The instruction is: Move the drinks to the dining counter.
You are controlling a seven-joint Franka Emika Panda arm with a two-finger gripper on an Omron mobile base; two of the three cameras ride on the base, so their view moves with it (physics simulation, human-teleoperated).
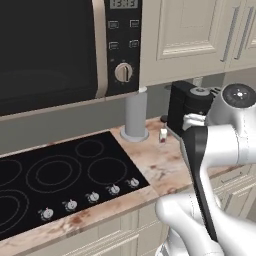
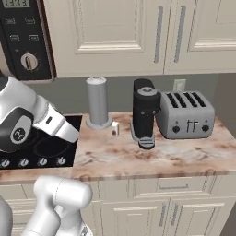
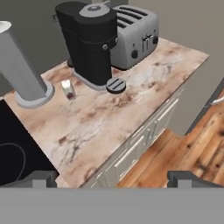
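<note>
Dark fingertips of the gripper (image 3: 112, 178) spread wide, holding nothing, well above the marbled counter (image 3: 100, 122).
One small box (image 3: 68, 89) stands upright between grey cylinder (image 3: 22, 70) and black coffee maker (image 3: 92, 43); probably light, rigid, tippy, best pinched mid-body.

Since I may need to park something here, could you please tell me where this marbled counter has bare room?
Free: the front strip between the black cooktop and the counter's right end. Crowded: the back row, with grey cylinder, small pale box, black coffee maker, silver toaster.
</note>
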